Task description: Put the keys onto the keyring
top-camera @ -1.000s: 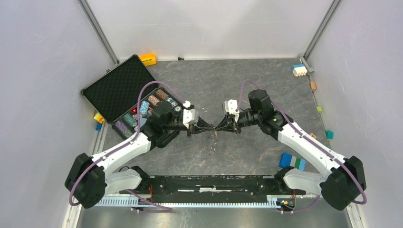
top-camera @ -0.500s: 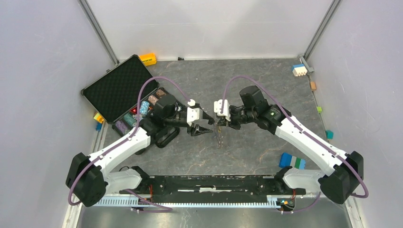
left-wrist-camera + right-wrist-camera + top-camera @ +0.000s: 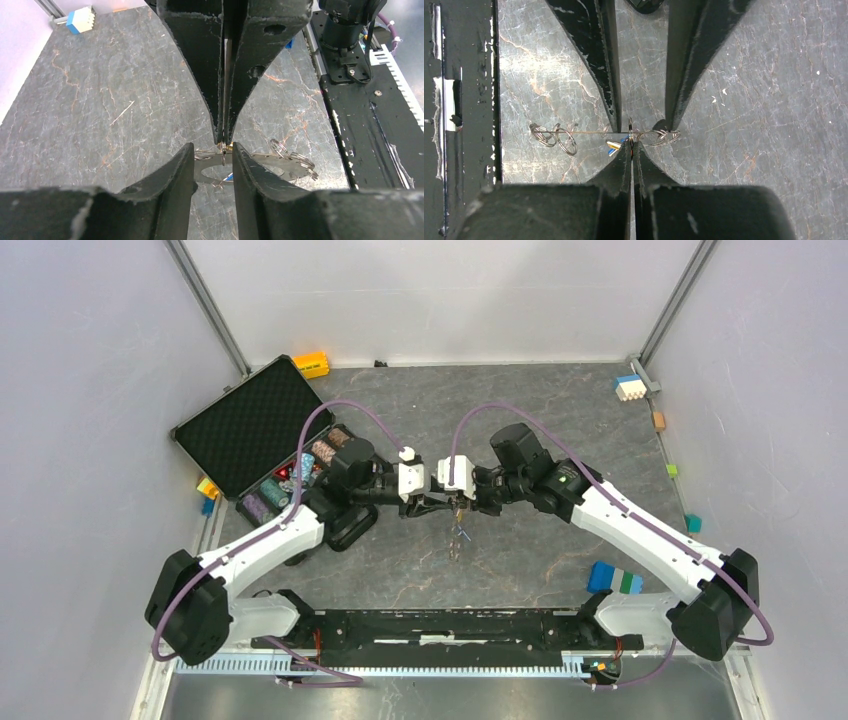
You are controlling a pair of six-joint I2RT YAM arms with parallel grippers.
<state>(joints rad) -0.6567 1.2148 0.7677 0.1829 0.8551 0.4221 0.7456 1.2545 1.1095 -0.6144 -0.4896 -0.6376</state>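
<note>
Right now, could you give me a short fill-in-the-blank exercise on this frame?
1. The right gripper is ___ on the keyring.
2. The left gripper is ___.
3. The open case lies beside the ___ arm.
Missing words: shut; open; left.

Grey stone-look table (image 3: pixel 520 410) — open chip case (image 3: pixel 250 425), blocks (image 3: pixel 614 578).

The right gripper (image 3: pixel 631 146) is pinched tight on the thin keyring (image 3: pixel 662 136). The tiny blue and yellow keys (image 3: pixel 614 145) sit just beside its tips. The left gripper (image 3: pixel 642 128) has its two fingers apart, one on each side of those tips.
</note>
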